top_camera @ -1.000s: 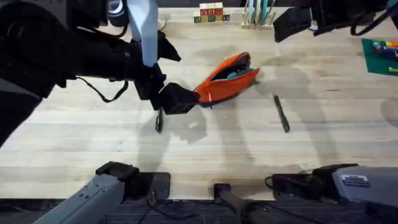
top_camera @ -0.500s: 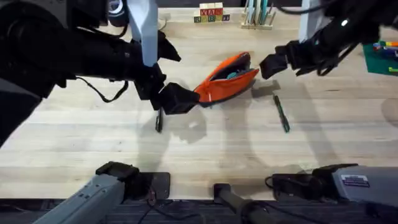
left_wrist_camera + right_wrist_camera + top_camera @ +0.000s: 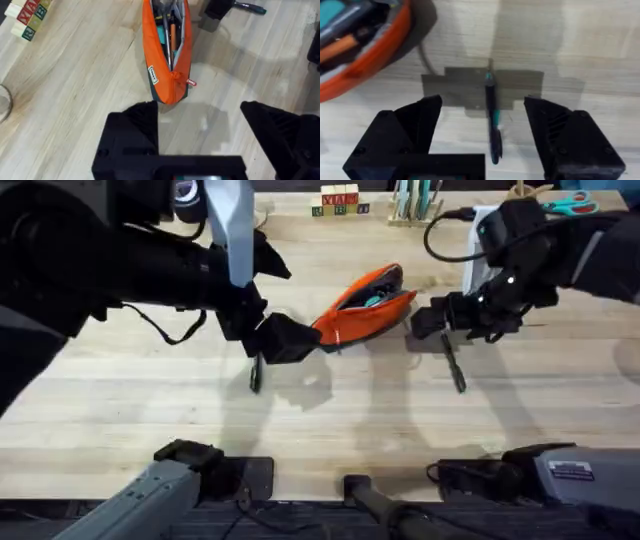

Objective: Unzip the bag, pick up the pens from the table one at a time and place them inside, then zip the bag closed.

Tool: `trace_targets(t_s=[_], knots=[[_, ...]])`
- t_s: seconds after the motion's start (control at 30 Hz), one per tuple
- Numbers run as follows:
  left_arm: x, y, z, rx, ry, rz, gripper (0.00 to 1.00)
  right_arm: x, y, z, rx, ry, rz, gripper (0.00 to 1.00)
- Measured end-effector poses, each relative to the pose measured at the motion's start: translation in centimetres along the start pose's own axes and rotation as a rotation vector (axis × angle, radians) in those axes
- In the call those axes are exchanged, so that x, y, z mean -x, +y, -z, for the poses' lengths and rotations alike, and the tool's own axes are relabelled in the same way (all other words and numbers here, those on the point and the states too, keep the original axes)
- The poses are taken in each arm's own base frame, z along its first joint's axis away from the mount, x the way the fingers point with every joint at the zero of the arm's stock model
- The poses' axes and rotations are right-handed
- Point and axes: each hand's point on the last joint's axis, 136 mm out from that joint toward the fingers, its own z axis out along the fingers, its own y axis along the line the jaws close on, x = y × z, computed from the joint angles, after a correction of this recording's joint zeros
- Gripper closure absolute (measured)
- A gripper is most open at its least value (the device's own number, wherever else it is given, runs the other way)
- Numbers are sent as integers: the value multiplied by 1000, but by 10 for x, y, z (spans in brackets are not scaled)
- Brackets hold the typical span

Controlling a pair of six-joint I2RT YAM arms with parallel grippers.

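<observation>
The orange bag (image 3: 365, 305) lies slanted at mid table with its zipper open and dark lining showing; the left wrist view looks into the bag (image 3: 167, 45), where several coloured items lie. My left gripper (image 3: 285, 338) stands open at the bag's lower-left end, the bag just beyond its fingertips (image 3: 132, 130). One dark pen (image 3: 256, 375) lies partly under that gripper. My right gripper (image 3: 435, 318) hangs open just right of the bag, over the far end of the second pen (image 3: 455, 368). In the right wrist view this pen (image 3: 492, 120) lies between the spread fingers (image 3: 565, 130).
Letter blocks (image 3: 338, 202) and a wooden rack of pale sticks (image 3: 415, 205) stand at the table's back edge, with scissors (image 3: 565, 202) at the back right. Bare plank tabletop (image 3: 350, 420) stretches in front of the bag.
The right arm has swung down from the back right and now hangs low over the right pen beside the bag. The left arm, the bag and both pens have stayed put.
</observation>
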Motion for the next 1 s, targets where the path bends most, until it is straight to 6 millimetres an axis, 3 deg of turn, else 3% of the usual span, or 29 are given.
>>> trace_targets(t_s=[0.3,0.57,0.87,1.0], knots=[[1,1,0,2,-2,-2,6,-6,-6,-16,-28,-14,-24,5],[1,1,0,2,-2,-2,7,-8,-8,-18,-35,-52,-28,8],[1,1,0,2,-2,-2,6,-7,-11,-18,-50,-63,-56,235],[1,1,0,2,-2,-2,8,-6,-11,-18,-51,-69,-63,470]])
